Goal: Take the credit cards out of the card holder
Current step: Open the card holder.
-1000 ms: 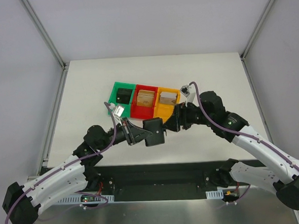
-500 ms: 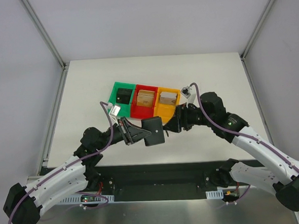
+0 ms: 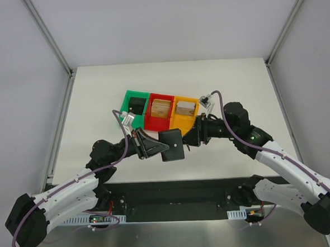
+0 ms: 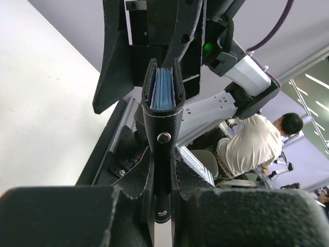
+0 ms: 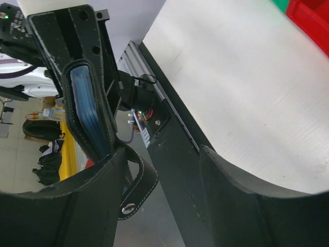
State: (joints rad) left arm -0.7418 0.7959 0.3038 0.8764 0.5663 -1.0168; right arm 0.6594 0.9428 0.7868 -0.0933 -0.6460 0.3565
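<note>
The card holder point(image 4: 163, 110) stands edge-on in my left claw point(image 4: 163, 172). The claw is clamped tight across the holder's lower half and holds it up off the surface point(image 3: 96, 105), mouth pointing away from my wrist. A stack of blue credit cards point(image 4: 163, 93) sits in that mouth, barely reaching the leather lips.

I judge the holder light and soft, likely to flex and slide if tugged. The cards look thin, stiff and slick, and are packed snugly. The only place to take them is the exposed edge at the mouth, and little of it shows. My own squeeze may also be pinching them in.

My right claw point(image 5: 162, 154) faces that mouth with its jaws well apart and nothing in them. The holder lies beside one finger, not between the two. Its snap strap point(image 5: 134, 198) dangles loose near that finger and could snag. The coloured bins point(image 3: 159, 110) lie beyond both claws.
</note>
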